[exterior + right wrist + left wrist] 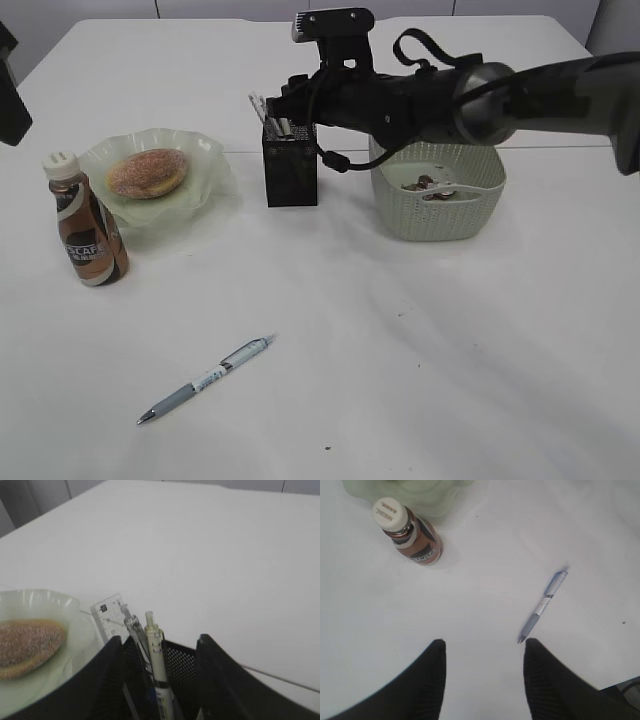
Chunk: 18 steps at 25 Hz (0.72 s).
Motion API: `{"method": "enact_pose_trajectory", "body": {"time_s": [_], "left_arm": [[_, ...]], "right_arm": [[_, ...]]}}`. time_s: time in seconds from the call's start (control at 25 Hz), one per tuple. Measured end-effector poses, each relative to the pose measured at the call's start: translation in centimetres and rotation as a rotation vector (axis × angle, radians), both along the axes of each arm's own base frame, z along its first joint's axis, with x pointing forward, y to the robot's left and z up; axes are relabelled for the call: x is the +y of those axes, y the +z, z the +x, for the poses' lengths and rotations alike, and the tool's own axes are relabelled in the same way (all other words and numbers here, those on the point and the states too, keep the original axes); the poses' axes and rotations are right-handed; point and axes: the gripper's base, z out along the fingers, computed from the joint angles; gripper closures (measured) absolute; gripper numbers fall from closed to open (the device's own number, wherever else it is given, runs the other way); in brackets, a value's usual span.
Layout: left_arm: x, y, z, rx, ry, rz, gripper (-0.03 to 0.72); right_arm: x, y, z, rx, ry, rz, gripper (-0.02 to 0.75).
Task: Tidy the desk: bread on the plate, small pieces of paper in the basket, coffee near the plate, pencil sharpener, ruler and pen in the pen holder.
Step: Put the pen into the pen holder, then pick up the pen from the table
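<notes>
Right claw [157,652], spread over pen holder [290,165]; wrist view shows ruler [107,617].

A: So what kind of place is this, somebody's office?

B: Looks more like a robot lab set up as a fake office desk. You've got a big plain white tabletop [420,340] with a bulky black robot arm [500,95] reaching over it, and pale panelled walls behind.

A: And the office part?

B: Desk stuff: a black mesh pen holder [290,165] with pens and a ruler [111,616] sticking out, a loose pen [205,381], plus a snack on a green plate [205,165] and a coffee bottle [85,225]. Too bare and tidy to be a real workplace.
</notes>
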Motion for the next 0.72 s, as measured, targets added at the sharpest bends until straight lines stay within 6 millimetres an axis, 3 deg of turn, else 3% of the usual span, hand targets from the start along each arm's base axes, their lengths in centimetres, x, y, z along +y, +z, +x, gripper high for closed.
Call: {"method": "enact_pose_trajectory", "body": {"time_s": [0.16,0.4,0.56,0.72], "left_arm": [[0.0,0.0,0.0,0.001,0.000,-0.002,0.318],[-1.6,-0.1,-0.7,-0.006,-0.127,0.027,0.318],[-3.1,-1.1,-0.4,0.023,-0.213,0.064,0.318],[-4.9,-4.3,1.5,0.112,-0.275,0.125,0.318]], "right_arm": [[-0.6,3.5,-1.3,0.134,-0.001,-0.053,0.391],[-2.3,11.7,-6.3,0.362,0.010,-0.059,0.391],[-3.2,14.4,-8.9,0.469,0.027,-0.088,0.391],[-3.7,15.8,-10.5,0.592,0.040,-0.133,0.391]]}}
